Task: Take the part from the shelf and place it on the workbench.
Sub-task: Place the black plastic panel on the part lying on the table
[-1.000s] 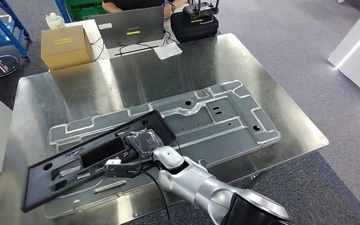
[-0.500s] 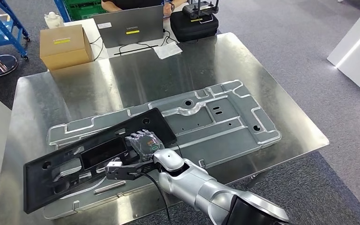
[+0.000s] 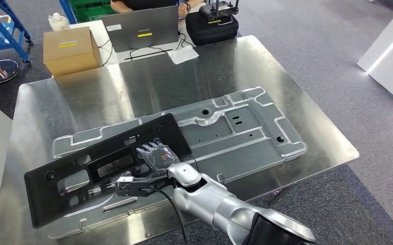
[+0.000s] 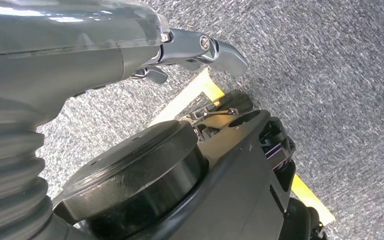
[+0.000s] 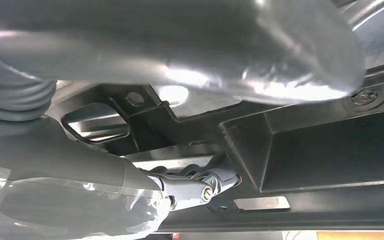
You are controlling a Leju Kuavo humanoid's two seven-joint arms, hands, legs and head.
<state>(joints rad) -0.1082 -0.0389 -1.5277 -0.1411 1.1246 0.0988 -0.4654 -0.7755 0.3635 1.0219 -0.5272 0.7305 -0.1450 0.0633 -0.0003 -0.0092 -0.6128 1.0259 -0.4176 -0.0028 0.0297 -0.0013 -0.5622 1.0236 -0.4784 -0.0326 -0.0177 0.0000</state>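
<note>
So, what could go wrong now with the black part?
The right robot hand holds the black part near one end, so the long far end could swing or sag. The part overlaps the grey metal panel and could catch on its ridges. Its lower corner lies near the workbench edge and might slide off.

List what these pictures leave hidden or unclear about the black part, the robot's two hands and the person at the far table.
- Black part, head view: whether it lies flat on the grey plate; the right hand covers the grip.
- Right hand, right wrist view: fingers partly hide one another.
- Left hand, left wrist view: cut off by the cover; open or shut unclear.
- Person, head view: cut off by the top edge.
</note>
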